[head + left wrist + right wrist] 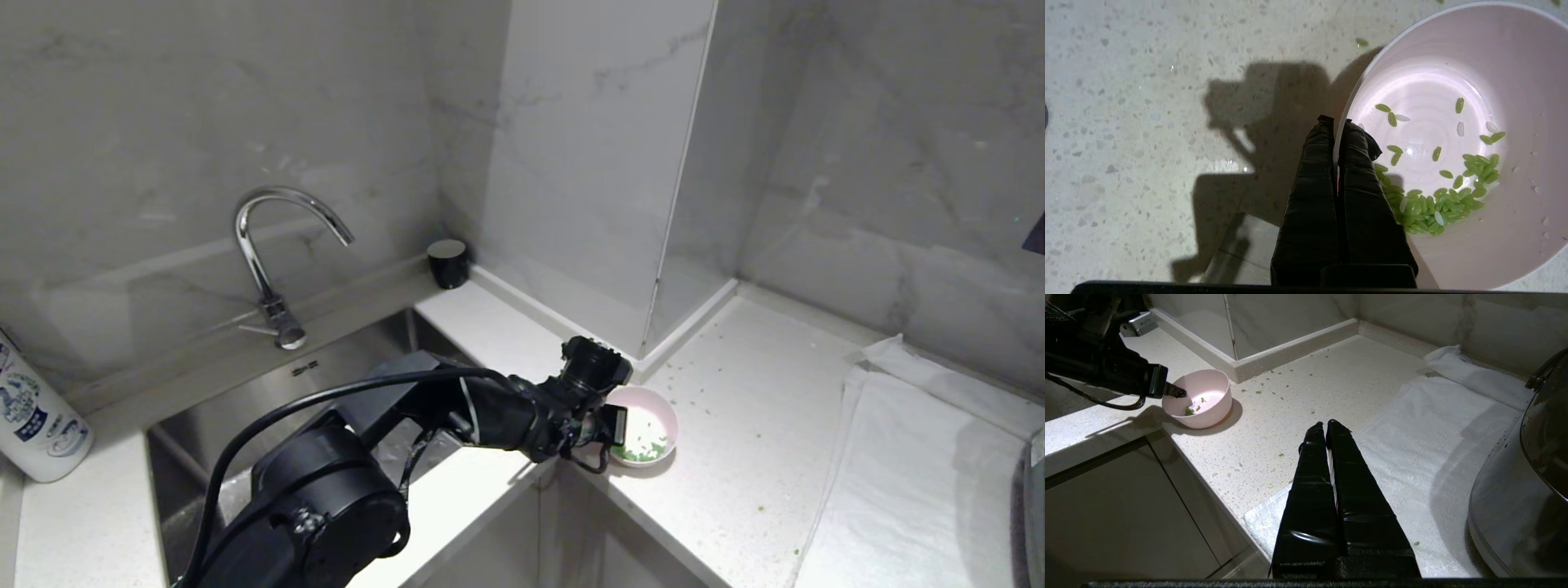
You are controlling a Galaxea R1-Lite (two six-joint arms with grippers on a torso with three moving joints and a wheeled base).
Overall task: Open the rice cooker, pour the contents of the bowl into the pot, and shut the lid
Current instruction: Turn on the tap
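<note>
The pale pink bowl (660,408) (1208,402) stands on the white speckled counter near its inner corner. Its contents (1437,204) (641,449), small green bits, lie heaped at one side of the white inside. My left gripper (1336,120) (1177,393) is shut on the bowl's (1453,73) near rim, one finger inside the wall and one outside. My right gripper (1325,424) hangs shut and empty over the front edge of a white towel. The rice cooker and its lid are partly in view at the right; its pot is out of view.
A steel sink (245,408) with a curved faucet (261,245) lies on the left, a white bottle (33,425) beside it. A black cup (448,263) stands at the back. The white towel (898,474) bears the shiny rounded metal rice cooker. Green bits (1258,392) dot the counter.
</note>
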